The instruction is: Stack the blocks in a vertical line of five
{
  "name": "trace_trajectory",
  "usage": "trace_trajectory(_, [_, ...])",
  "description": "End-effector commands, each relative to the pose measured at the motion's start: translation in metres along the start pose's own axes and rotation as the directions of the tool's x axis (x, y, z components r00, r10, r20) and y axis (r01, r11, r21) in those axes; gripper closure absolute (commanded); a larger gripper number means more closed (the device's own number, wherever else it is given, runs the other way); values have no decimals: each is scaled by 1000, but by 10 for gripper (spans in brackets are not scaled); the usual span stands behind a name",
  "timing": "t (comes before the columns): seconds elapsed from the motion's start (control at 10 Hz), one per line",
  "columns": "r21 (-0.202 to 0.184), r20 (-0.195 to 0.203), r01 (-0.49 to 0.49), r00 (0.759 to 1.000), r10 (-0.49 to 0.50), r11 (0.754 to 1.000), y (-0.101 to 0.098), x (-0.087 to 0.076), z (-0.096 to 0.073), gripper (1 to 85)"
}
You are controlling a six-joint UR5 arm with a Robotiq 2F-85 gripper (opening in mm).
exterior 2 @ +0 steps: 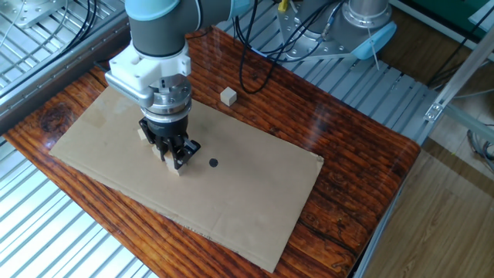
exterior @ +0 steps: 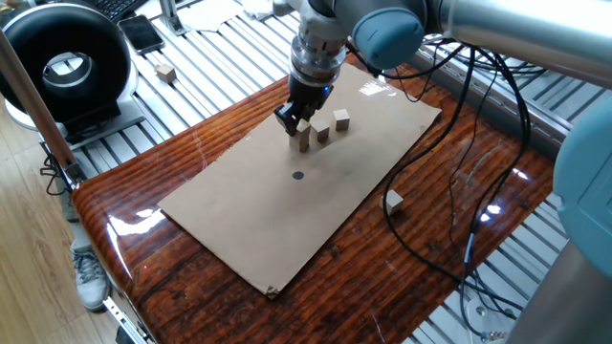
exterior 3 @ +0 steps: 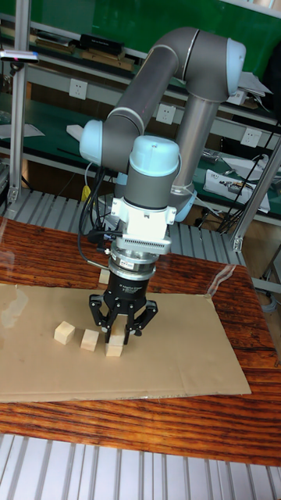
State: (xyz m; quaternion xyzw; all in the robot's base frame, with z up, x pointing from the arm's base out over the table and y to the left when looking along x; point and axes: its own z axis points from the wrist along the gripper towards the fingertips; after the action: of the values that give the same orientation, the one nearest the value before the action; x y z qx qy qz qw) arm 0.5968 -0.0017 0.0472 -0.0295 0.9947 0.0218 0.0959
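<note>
Two blocks [exterior 3: 114, 344] stacked so far, we reckon; pincer [exterior 3: 121, 329] sits over the top one to keep it lined up, can't tell if it's clamped.

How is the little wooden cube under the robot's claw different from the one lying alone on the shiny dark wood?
The cube under the gripper sits on the cardboard sheet atop another cube; the lone cube rests on the bare table. The gripper brackets the first, a black cable hangs near the second. Both are plain tan cubes of similar size.
</note>
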Motion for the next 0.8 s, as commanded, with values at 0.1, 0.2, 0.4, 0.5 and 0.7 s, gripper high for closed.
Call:
trace_trajectory(0.1, [-14,4,-12,1000,12,1000,2,-2,-1,817])
trace_trajectory(0.2, [-14,4,-12,1000,12,1000,2,-2,-1,813])
trace_trajectory(0.4, [-21,3,-6,1000,6,1000,5,-1,-1,803])
trace_trajectory(0.5, [-21,3,0,1000,0,1000,4,-1,0,767])
trace_trajectory(0.7, [-22,5,9,1000,-9,1000,4,-1,1,723])
